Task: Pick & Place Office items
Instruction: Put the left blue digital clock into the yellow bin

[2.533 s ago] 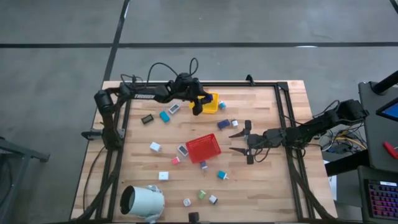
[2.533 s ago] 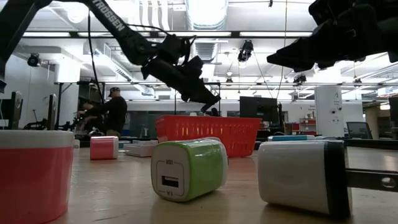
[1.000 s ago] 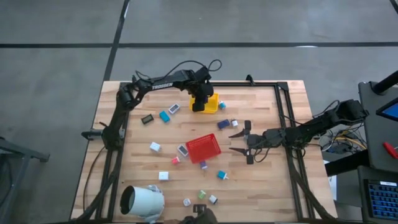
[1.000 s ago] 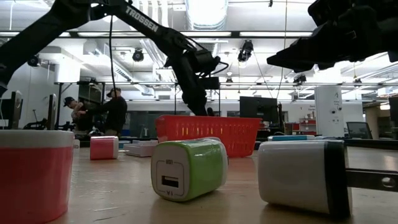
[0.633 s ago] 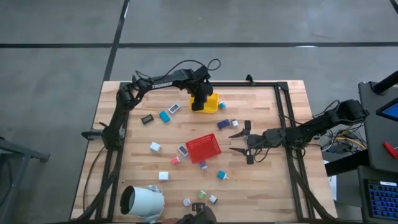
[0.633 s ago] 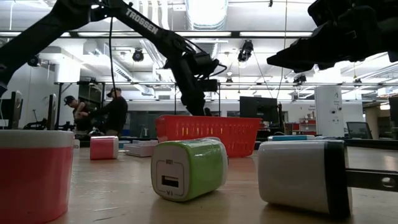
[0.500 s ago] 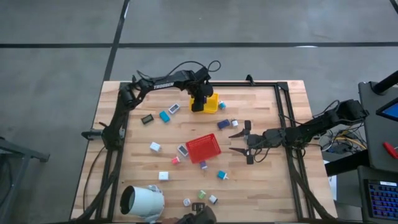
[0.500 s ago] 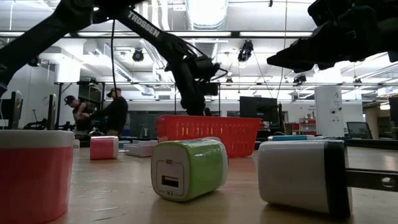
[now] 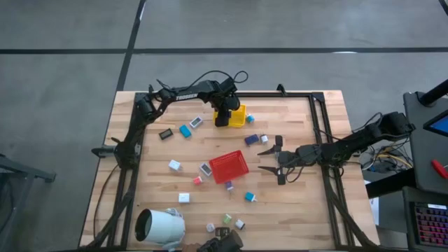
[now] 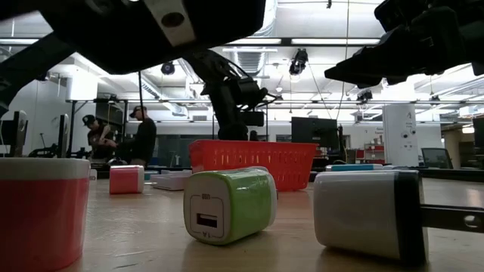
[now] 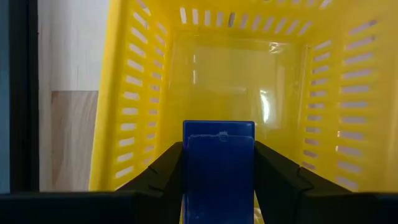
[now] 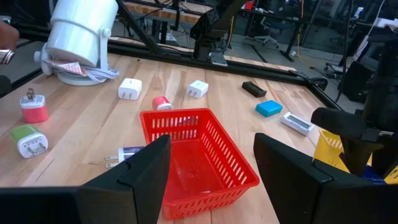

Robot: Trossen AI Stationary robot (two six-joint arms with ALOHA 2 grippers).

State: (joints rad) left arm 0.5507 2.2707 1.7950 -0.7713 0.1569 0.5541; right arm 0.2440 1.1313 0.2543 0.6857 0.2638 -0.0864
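Note:
At the table's far side my left gripper (image 9: 222, 117) stands over the yellow tray (image 9: 240, 116), pointing steeply down, shut on a navy block (image 11: 218, 163). The tray's slotted walls (image 11: 138, 93) surround the block in the left wrist view. My right gripper (image 9: 269, 159) hangs open to the right of the red tray (image 9: 229, 166), with nothing between its fingers. Other office items lie flat on the wood: a teal one (image 9: 185, 130), a white one (image 9: 174, 165), a green one (image 10: 229, 204). My left gripper pinches the navy block between its two fingers, one on each of the block's side faces (image 11: 186, 174). The fingers come from above, slanting steeply down. The block sits upright in the hold inside the yellow tray's walls; whether it touches the tray floor I cannot tell.
A large white cylinder (image 9: 159, 226) lies at the near left corner. Several small pieces are scattered around the red tray and along the near edge. A dark shape (image 10: 151, 26) fills the top of the low view, close to the camera. People stand in the room behind.
My left gripper has sunk a little toward the yellow tray, still shut on the navy block. In the low view its tip has dropped behind the red tray's rim. A dark shape has come in across the top of the low view.

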